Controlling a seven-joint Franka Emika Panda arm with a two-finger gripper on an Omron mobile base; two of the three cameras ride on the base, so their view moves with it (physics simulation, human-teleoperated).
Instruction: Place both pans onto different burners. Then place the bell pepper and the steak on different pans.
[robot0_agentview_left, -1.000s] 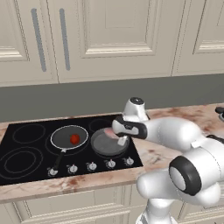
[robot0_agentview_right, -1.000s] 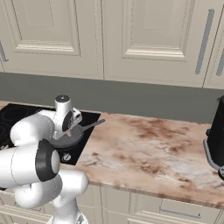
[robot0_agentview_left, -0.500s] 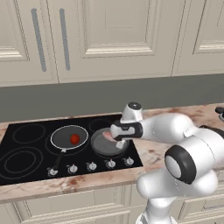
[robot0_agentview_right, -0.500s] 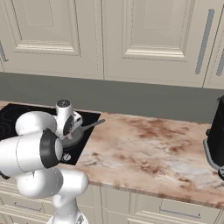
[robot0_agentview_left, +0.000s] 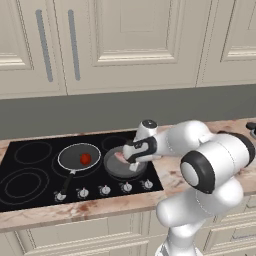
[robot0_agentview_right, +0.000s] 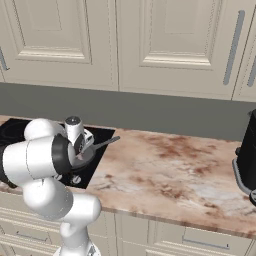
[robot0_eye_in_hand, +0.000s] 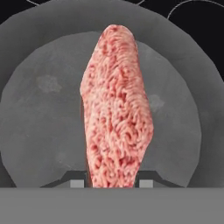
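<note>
My gripper (robot0_agentview_left: 131, 163) is shut on the steak (robot0_eye_in_hand: 116, 109), a pale pink piece lying roughly flat with its near end between my fingertips (robot0_eye_in_hand: 76, 183). It hangs low over the middle of the deeper grey pan (robot0_agentview_left: 114, 169), which sits on a right-hand burner of the black cooktop (robot0_agentview_left: 30, 172). Whether the steak touches the pan floor I cannot tell. The shallow dark pan (robot0_agentview_left: 70, 152) rests on the burner to the left, its black handle pointing to the front, and holds the red bell pepper (robot0_agentview_left: 85, 158). In the right base view the grey pan's handle (robot0_agentview_right: 104, 144) points right past my gripper (robot0_agentview_right: 80, 154).
Silver knobs (robot0_agentview_left: 105, 189) line the cooktop's front edge. Two bare burner rings (robot0_agentview_left: 32, 151) lie at the far left. Marble counter (robot0_agentview_right: 165, 170) stretches right to a dark appliance (robot0_agentview_right: 247, 160). A grey backsplash and cream cabinets rise behind.
My hand has swung left and down with the steak, from above the grey pan's right rim to low over its middle. Pans and bell pepper have stayed put.
</note>
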